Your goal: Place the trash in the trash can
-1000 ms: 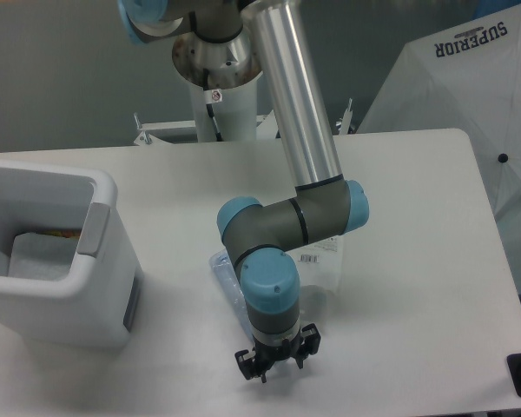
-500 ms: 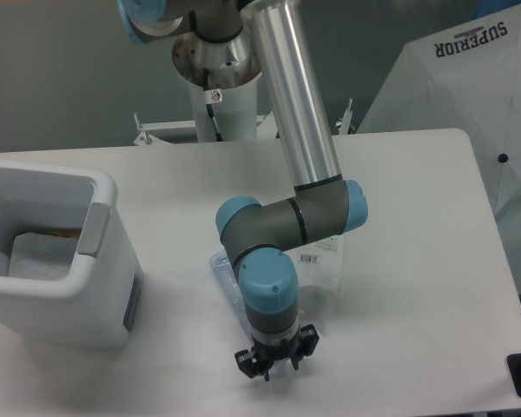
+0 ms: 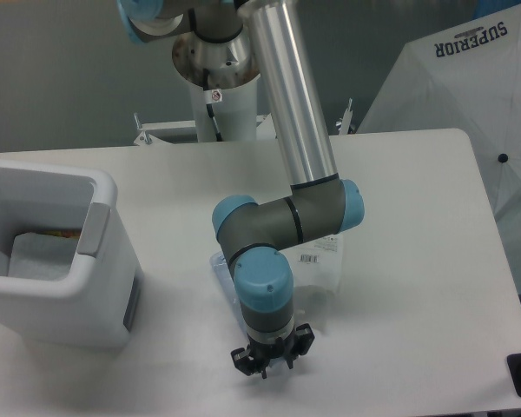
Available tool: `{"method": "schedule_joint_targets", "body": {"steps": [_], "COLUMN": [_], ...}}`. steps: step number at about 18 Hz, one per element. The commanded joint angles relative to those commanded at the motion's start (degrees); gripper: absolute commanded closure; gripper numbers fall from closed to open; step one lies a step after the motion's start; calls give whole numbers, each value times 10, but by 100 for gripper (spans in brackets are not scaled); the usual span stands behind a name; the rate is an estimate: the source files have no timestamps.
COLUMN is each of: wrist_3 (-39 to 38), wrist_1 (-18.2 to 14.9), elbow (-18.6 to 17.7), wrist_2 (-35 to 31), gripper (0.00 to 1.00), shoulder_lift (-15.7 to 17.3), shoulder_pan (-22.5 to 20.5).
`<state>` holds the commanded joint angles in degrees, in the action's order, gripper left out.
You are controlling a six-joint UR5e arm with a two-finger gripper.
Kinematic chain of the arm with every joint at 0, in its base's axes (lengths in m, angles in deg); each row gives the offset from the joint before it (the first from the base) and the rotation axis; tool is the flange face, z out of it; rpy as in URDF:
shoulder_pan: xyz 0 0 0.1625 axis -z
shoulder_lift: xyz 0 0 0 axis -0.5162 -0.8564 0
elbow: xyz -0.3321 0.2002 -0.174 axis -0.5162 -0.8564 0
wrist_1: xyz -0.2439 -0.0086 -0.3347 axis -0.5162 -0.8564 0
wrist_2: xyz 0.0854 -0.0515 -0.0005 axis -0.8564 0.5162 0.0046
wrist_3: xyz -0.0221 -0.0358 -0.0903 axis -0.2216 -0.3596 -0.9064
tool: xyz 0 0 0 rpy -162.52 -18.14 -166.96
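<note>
While arm bends low over counter [image 3: 399, 200], hand [image 3: 263, 361] points down near counter's 6 o'clock edge, holding nothing seen; finger spread too small to tell. Bottle [image 3: 220, 268] and bag [image 3: 323, 265] lie flat just behind wrist, partly hidden by arm. Bin [image 3: 87, 295] sits at 9 o'clock, well apart. Judgement: hand lowered for pickup, trash not yet grasped.

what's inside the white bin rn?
The white boxy plastic bin holds a flat white piece and something yellowish-red behind it. The near wall covers the rest of the floor, so anything lower cannot be seen.
</note>
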<state>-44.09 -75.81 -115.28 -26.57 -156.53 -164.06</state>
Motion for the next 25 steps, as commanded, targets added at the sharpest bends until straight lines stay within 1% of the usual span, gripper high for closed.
{"method": "schedule_joint_targets", "body": {"steps": [2,6,14,17,19,22,23,25], "wrist_3": [1,1,-1,-3,-4,-4,-5,-8], "wrist_1": [0,0,1,1,2,3,3,4], "elbow": [0,0,3,8,10,18,26,45], "wrist_2": [0,0,4,5,5,8,9,21], "gripper": [59,64,66,67,67,67,67,67], "shoulder_lift": [1,1,3,9,19,47,52,75], "shoulder_pan": [0,0,-1,-1,-1,-4,-5,-9]}}
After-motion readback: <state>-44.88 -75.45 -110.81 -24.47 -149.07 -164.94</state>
